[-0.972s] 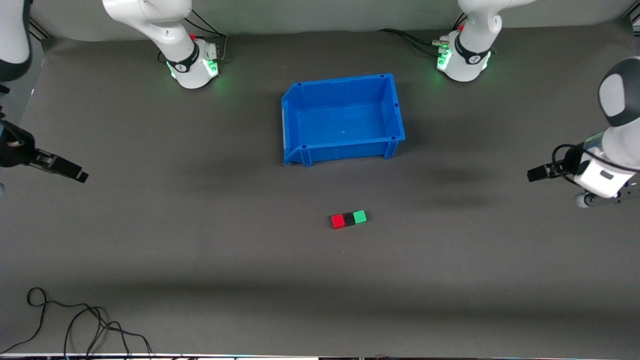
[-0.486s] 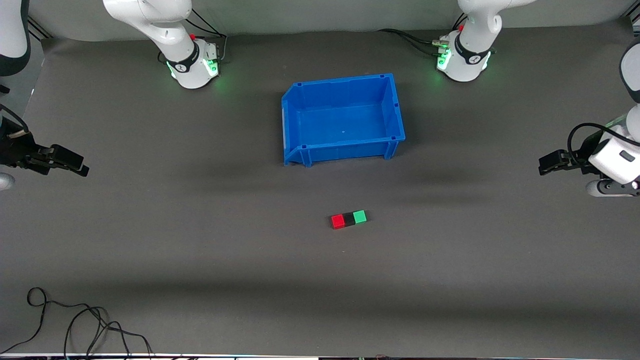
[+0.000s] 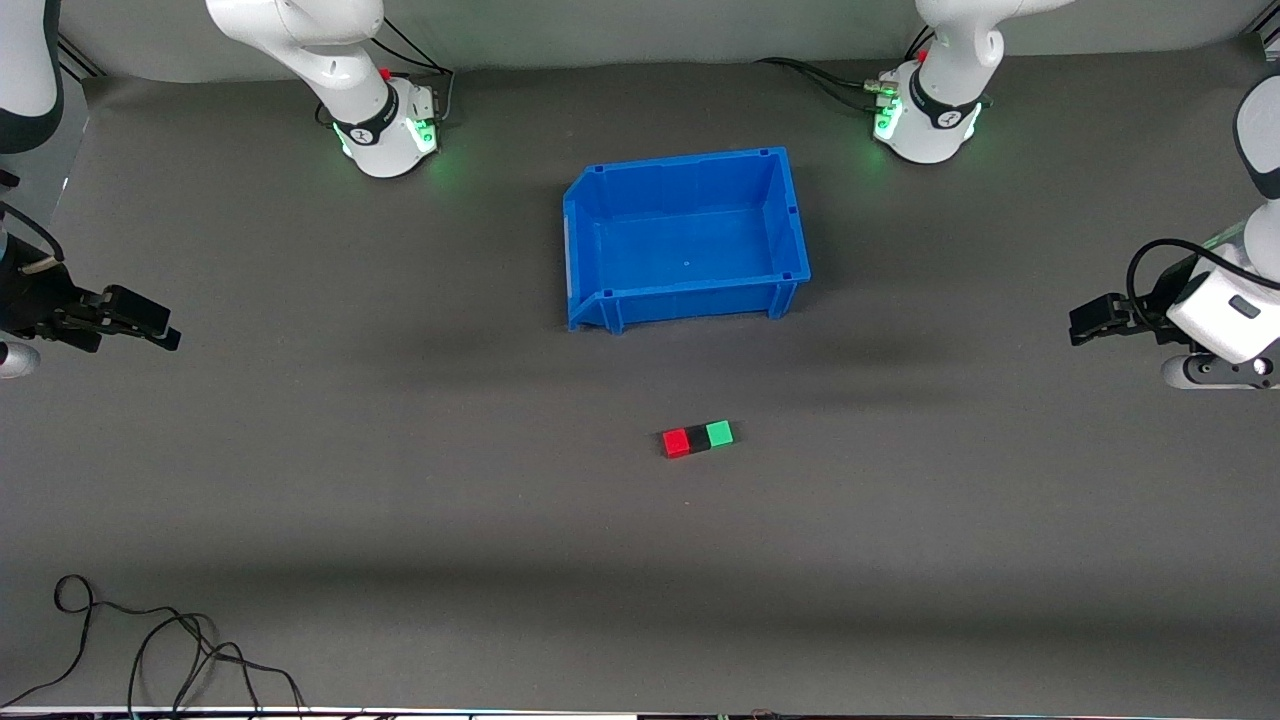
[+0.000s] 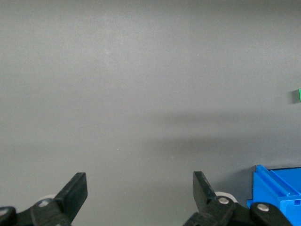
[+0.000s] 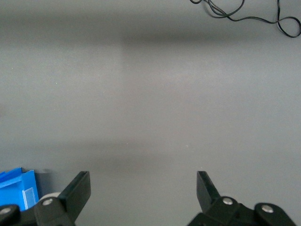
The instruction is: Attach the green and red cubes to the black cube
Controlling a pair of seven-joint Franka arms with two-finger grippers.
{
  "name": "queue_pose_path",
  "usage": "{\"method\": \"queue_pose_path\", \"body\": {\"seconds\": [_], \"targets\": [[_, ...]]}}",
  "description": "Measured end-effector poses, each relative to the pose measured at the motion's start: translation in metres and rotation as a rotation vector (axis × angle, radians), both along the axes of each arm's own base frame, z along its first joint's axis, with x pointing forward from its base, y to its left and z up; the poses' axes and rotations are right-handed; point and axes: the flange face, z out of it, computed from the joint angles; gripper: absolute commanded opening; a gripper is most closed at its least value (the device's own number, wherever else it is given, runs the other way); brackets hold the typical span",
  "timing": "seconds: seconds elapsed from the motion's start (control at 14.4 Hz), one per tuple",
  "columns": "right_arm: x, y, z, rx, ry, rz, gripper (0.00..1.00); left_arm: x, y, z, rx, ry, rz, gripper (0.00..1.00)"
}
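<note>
The red cube, the black cube and the green cube sit touching in a short row on the grey mat, nearer the front camera than the blue bin, with the black one in the middle. A sliver of the green cube shows at the edge of the left wrist view. My left gripper hangs open and empty at the left arm's end of the table; its jaws are wide apart over bare mat. My right gripper hangs open and empty at the right arm's end, also over bare mat.
An empty blue bin stands mid-table between the arm bases and the cubes; its corner shows in both wrist views. A loose black cable lies at the front edge toward the right arm's end.
My left gripper has risen, and both grippers have turned a little. The cube row has not moved.
</note>
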Motion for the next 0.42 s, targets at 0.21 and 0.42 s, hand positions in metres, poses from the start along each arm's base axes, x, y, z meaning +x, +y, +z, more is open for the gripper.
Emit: {"method": "queue_pose_path", "body": {"seconds": [0.21, 0.42], "targets": [[-0.0015, 0.0001, -0.0011, 0.001, 0.014, 0.0, 1.0, 0.0001, 0.0011, 0.0003, 0.0, 0.0, 0.002, 1.0], [-0.0016, 0.0001, -0.001, 0.001, 0.014, 0.0, 1.0, 0.0001, 0.0053, 0.0005, 0.001, -0.001, 0.009, 1.0]]}}
